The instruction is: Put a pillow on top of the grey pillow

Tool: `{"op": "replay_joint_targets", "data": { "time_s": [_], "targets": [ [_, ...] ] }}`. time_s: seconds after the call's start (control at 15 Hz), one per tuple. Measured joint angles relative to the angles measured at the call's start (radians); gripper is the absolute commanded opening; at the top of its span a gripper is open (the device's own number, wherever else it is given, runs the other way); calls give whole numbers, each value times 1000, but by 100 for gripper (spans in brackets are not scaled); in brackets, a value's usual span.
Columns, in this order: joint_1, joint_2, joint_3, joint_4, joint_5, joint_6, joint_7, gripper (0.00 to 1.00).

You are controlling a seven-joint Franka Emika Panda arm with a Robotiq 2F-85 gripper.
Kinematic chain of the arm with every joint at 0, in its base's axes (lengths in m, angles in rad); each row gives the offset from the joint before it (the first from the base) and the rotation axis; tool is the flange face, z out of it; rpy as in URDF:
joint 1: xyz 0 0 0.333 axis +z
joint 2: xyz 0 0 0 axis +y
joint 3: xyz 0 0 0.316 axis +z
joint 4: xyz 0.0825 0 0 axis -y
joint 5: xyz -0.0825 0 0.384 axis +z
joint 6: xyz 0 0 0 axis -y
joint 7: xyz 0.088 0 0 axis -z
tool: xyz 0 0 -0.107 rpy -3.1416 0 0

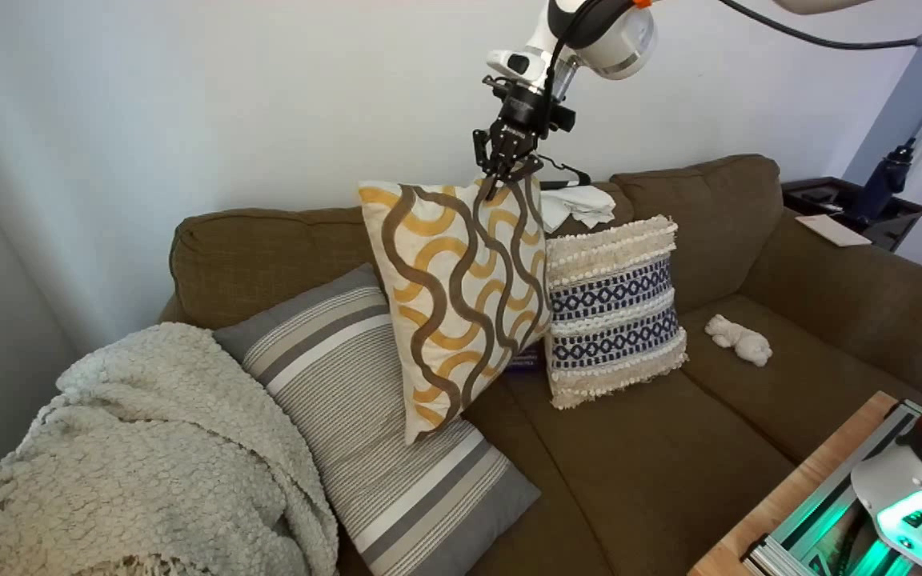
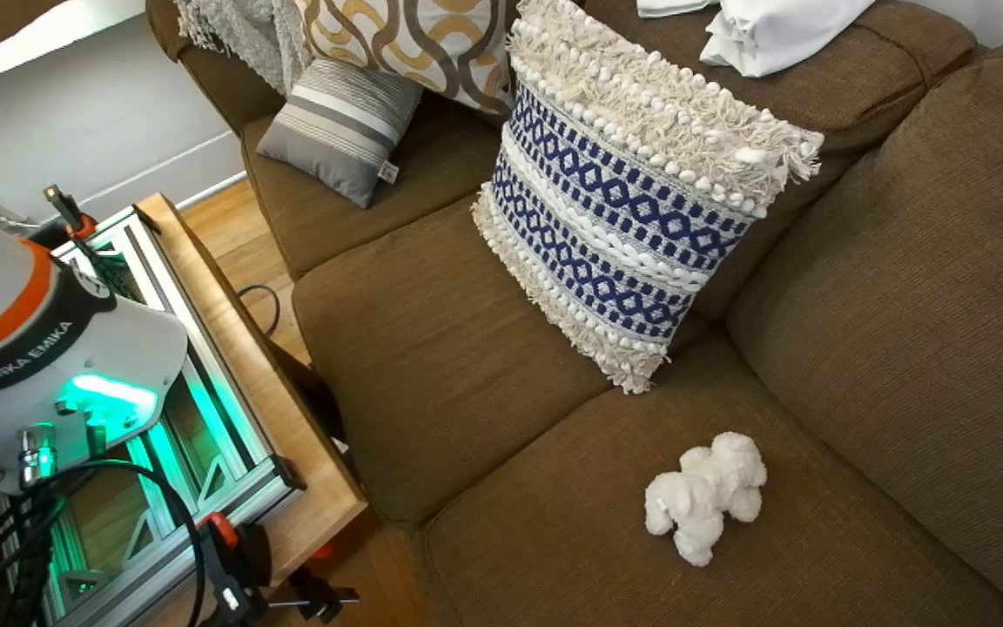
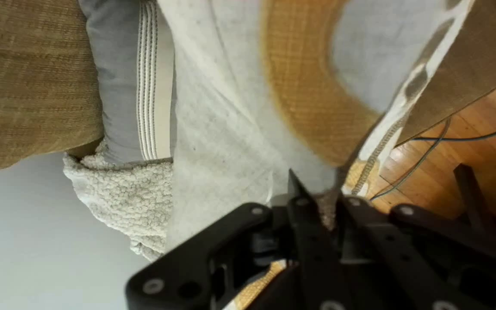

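The pillow (image 1: 461, 296), with wavy mustard-brown and cream pattern, hangs tilted from my gripper (image 1: 501, 182) in front of the sofa backrest. Its lower corner overlaps the grey pillow (image 1: 429, 512) in an exterior view; I cannot tell whether they touch. My gripper (image 3: 317, 189) is shut on the pillow's upper edge, and the patterned cloth (image 3: 230, 86) fills much of the wrist view. The grey striped pillow leans on the sofa and also shows in an exterior view (image 2: 340, 122) and the wrist view (image 3: 119, 86). The gripper is out of view in that exterior view.
A cream pillow with navy bands (image 1: 613, 312) stands beside the held pillow. A beige fleecy blanket (image 1: 173, 464) lies against the grey pillow. White cloth (image 1: 577, 206) lies on the backrest. A white plush toy (image 2: 706, 496) lies on the seat. The robot base (image 2: 75, 348) faces the sofa.
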Motion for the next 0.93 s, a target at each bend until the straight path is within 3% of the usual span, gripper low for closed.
{"op": "replay_joint_targets", "data": {
  "time_s": [0.53,0.93],
  "targets": [
    [17,296,69,387,-34,-153,-201,2],
    [70,427,98,661,-69,-330,-336,2]
  ]
}}
